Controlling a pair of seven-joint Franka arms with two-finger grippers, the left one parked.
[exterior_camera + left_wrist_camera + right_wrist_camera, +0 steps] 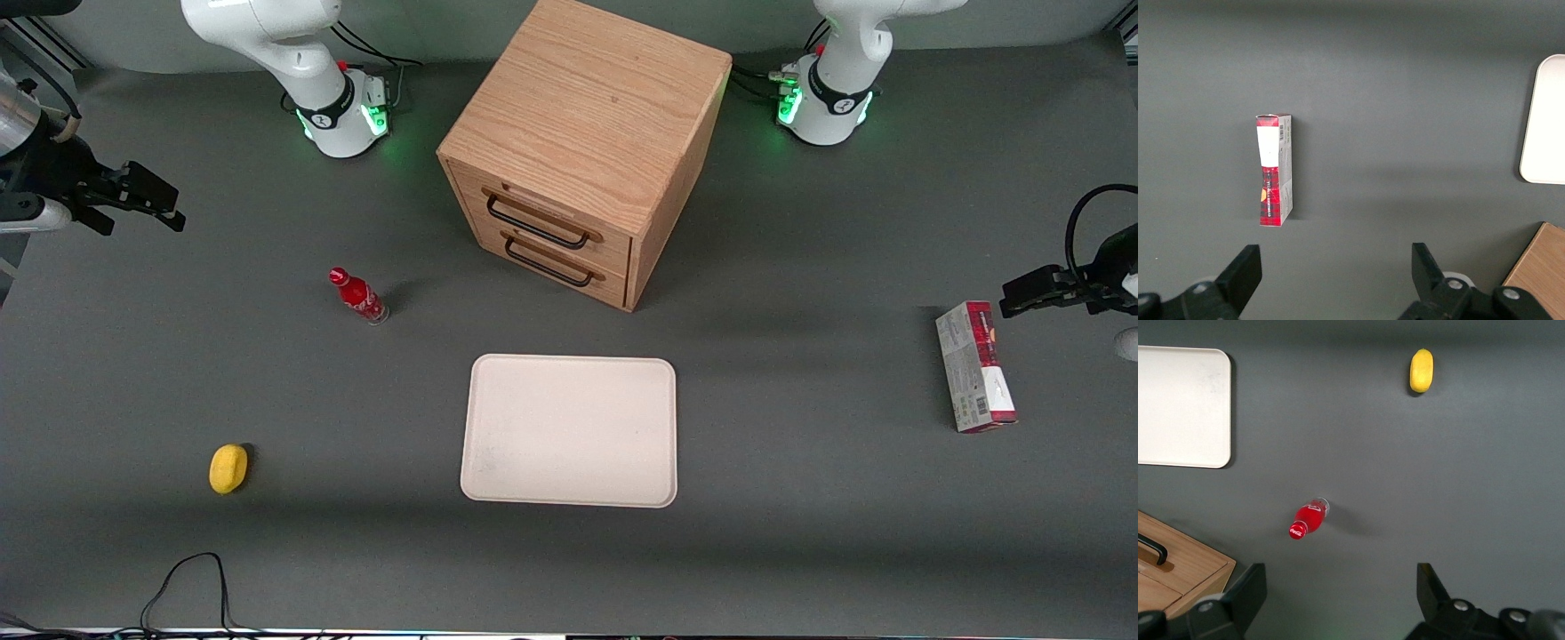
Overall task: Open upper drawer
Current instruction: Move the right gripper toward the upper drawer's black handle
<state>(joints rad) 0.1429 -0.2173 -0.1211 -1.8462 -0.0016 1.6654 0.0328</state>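
The light oak cabinet [587, 116] stands at the middle of the table, farther from the front camera than the tray. Its upper drawer [544, 206] is shut, with its black wire handle [536, 223] above the lower drawer [553, 258]. My gripper [169, 206] hangs above the table toward the working arm's end, well away from the cabinet. It is open and empty. In the right wrist view the gripper [1340, 593] is open over bare table, and a corner of the cabinet [1185, 573] shows with a bit of black handle [1153, 550].
A red bottle [358, 296] stands between my gripper and the cabinet, seen also in the right wrist view [1308, 519]. A yellow object [228, 468] lies nearer the front camera. A white tray [569, 431] lies in front of the cabinet. A red-and-white box [974, 366] lies toward the parked arm's end.
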